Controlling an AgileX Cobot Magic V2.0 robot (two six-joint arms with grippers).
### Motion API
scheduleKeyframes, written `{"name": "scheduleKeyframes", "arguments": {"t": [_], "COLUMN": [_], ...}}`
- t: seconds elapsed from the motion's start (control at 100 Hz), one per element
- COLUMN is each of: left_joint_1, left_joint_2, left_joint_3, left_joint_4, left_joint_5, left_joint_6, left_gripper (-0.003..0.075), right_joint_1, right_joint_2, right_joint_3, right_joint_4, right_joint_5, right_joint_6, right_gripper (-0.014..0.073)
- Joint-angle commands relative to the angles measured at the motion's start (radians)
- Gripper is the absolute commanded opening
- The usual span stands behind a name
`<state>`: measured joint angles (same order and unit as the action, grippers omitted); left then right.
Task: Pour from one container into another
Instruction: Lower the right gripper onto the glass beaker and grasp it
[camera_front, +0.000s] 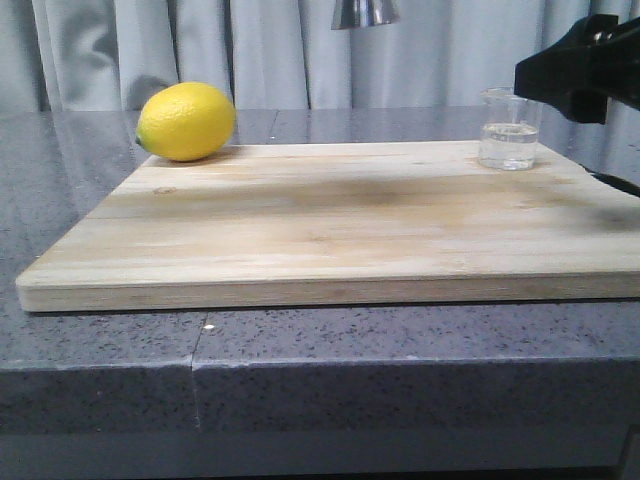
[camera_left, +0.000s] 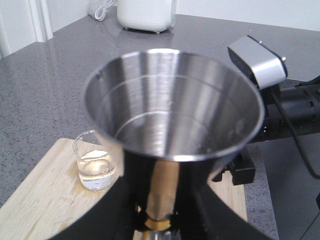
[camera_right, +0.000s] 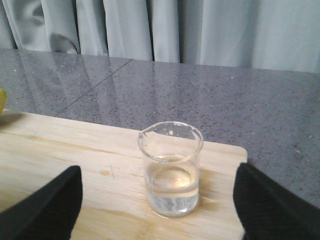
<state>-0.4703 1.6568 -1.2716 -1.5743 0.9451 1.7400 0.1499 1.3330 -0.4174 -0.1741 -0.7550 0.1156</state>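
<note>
The clear glass beaker (camera_front: 510, 131) stands upright at the far right corner of the wooden board (camera_front: 330, 230), about half full of clear liquid. My right gripper (camera_right: 160, 210) is open, one black finger on each side of the beaker (camera_right: 171, 175) and apart from it. In the front view the right gripper (camera_front: 540, 78) hovers just right of the beaker's rim. My left gripper (camera_left: 159, 220) is shut on the gold-banded waist of the steel jigger (camera_left: 172, 107), held upright in the air, its bowl looking empty. Only the jigger's lower end (camera_front: 365, 12) shows at the front view's top edge.
A yellow lemon (camera_front: 186, 121) lies at the board's far left corner. The board rests on a grey speckled counter (camera_front: 300, 350) with curtains behind. A white appliance (camera_left: 146, 14) stands toward the counter's right end. The right arm's camera housing (camera_left: 257, 60) sits well to the right of the jigger.
</note>
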Motion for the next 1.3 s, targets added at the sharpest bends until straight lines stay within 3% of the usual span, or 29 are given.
{"name": "scheduleKeyframes", "arguments": {"t": [0.0,0.17,1.29], "left_joint_1": [-0.004,-0.004,-0.004], "left_joint_2": [-0.051,-0.051,-0.051], "left_joint_3": [-0.035,-0.035,-0.035], "left_joint_4": [-0.065,-0.060,-0.057], "left_joint_5": [0.037,0.037,0.037], "left_joint_6": [-0.016,-0.020,-0.020], "left_gripper": [0.0125,0.0125,0.0125], "right_joint_1": [-0.002,-0.009,-0.013], "right_joint_2": [0.017,0.098,0.365], "right_joint_3": [-0.028,-0.047,-0.262], "right_joint_4": [-0.001,-0.001,-0.007], "right_joint_5": [-0.133,-0.188,-0.206], "right_joint_6": [-0.001,-0.016,-0.053], "right_gripper": [0.0561,0.0561,0.0559]}}
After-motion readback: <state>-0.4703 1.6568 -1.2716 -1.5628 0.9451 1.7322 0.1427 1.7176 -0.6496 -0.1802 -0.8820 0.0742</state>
